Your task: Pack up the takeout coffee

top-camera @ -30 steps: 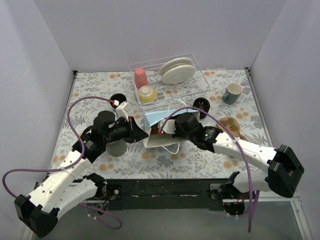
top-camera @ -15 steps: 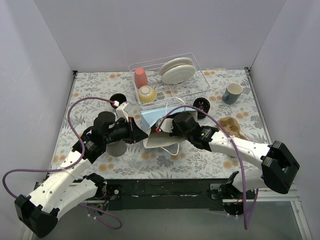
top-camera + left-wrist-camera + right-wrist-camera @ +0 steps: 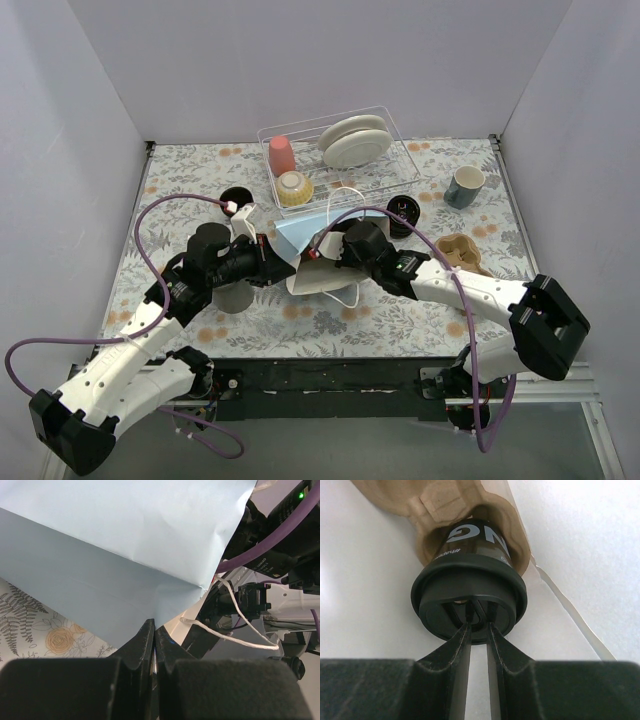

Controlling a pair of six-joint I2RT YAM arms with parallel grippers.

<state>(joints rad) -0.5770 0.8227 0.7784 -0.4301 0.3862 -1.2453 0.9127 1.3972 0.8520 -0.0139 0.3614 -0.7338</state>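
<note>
Well, the floral-patterned tabletop carries a pale blue paper carrier bag standing upright near the middle, mouth facing up. The left gripper is clenched on a fold of the bag's paper, propping the mouth up. The right gripper reaches inside the bag. A brown moulded-pulp cup tray lies there, and a small black disposable coffee cup sits in one of its sockets. The right fingers are pinched on a raised part of the cup's round black plastic lid. The step appears to be seating this cup. It is best pressed straight along its own axis while the left grip holds the paper taut. The right fingers should then part only slightly and back out straight, so the lid is not tugged off. Two like cups wait toward the far edge.
</note>
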